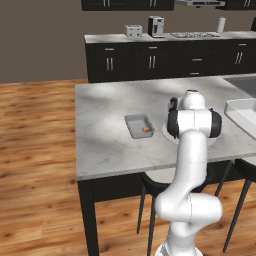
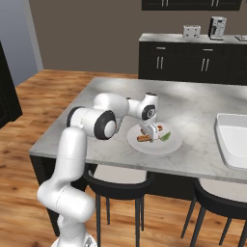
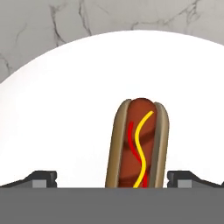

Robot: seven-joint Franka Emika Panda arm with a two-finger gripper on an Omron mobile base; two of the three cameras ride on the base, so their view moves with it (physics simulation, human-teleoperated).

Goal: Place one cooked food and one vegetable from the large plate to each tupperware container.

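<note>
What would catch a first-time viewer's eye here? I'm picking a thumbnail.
The white arm bent low over the round plate near the counter's front edge, its gripper open astride a hot dog striped with mustard and ketchup. Left of the plate, a small grey tray holds something orange.

From my station I saw a grey marble counter (image 1: 110,145) on dark legs over a wooden floor (image 1: 35,165). Dark stools (image 2: 118,185) were tucked under its near edge. Along the far wall ran black cabinets (image 1: 150,62) under a pale top, carrying a toaster (image 1: 133,31), a coffee machine (image 1: 156,26) just to its right, a cooktop (image 1: 195,35) and a white canister (image 1: 221,24) further right. A sink basin (image 1: 245,82) was set into the counter's far right corner.
</note>
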